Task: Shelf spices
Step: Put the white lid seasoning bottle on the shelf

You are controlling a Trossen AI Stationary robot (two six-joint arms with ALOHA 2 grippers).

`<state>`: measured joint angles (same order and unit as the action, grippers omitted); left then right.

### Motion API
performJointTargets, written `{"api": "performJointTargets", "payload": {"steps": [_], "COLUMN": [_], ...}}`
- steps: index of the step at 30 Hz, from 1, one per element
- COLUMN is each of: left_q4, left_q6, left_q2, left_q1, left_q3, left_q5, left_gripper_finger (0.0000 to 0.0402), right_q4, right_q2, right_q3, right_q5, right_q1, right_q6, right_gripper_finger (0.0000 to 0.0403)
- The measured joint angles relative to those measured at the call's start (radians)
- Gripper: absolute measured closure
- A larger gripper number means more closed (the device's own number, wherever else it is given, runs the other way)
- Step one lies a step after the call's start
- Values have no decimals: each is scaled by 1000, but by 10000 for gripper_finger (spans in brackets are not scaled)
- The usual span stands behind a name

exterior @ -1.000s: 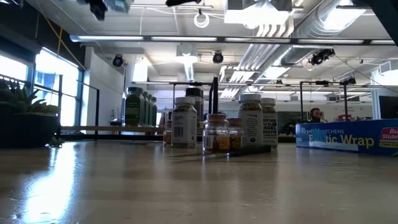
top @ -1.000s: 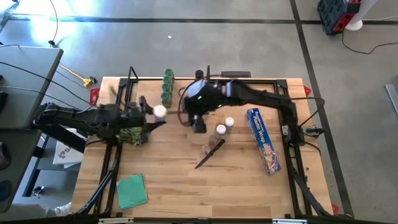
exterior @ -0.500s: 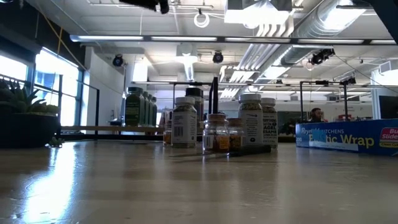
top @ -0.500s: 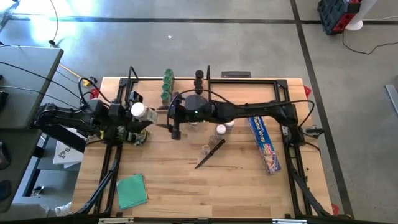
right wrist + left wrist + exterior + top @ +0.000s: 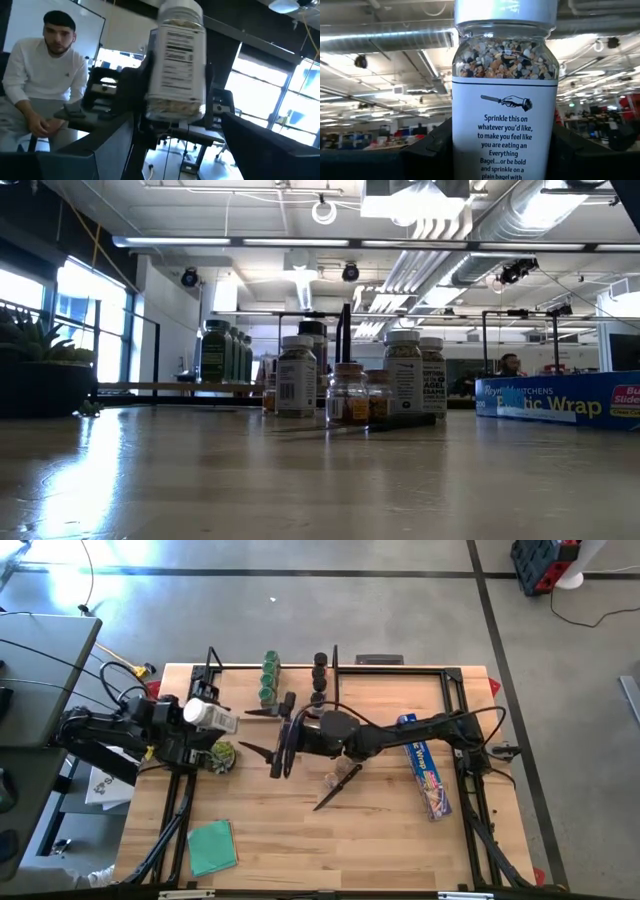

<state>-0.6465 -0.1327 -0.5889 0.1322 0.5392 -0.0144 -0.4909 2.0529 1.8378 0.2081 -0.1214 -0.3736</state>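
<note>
Table (image 5: 330,840) first: you have a wooden top with the shelf (image 5: 270,668) along its far edge, where several green-capped and dark-capped jars already stand, while a few more jars (image 5: 400,385) wait mid-table beside a knife (image 5: 335,788) and a blue wrap box (image 5: 424,766). Both arms meet over the left half of the table. Your left gripper (image 5: 190,720) is clamped on a white-capped seasoning jar (image 5: 208,715), held raised clear of the table; in the left wrist view that jar (image 5: 504,90) stands across the fingers, cap at the top. Your right gripper (image 5: 268,735) faces it with jaws spread wide and nothing between them. The point that governs the next move: the jar lies just beyond the right fingertips, toward the left arm, and in the right wrist view its long axis (image 5: 177,62) runs roughly upright between the two fingers. In my judgement this is a handover, and the right arm is the one better placed to reach the shelf afterwards.
</note>
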Motion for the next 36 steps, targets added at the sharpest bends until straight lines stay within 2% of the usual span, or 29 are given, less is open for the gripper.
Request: {"api": "performJointTargets", "payload": {"steps": [14, 17, 22, 25, 32, 36], "left_q4": [-110, -106, -95, -68, 161, 437], "left_q6": [13, 25, 19, 16, 3, 58], "left_q2": [-136, -140, -148, -151, -42, 54], "left_q1": [0, 0, 0, 0, 1, 1], "left_q3": [0, 0, 0, 2, 2, 36], "left_q5": [-5, -6, -9, -10, 35, 138], "left_gripper_finger": [213, 213, 213, 213, 206, 126], "right_q4": [7, 18, 26, 38, 210, 424], "right_q2": [2, 2, 2, 2, -17, -57], "right_q3": [0, 0, 0, 0, 0, -1], "right_q5": [-29, -29, -30, -31, -28, -14], "right_q1": [10, 11, 9, 8, 10, 13], "right_q6": [106, 111, 113, 118, 169, 208], "right_gripper_finger": [113, 139, 210, 220, 220, 220]}}
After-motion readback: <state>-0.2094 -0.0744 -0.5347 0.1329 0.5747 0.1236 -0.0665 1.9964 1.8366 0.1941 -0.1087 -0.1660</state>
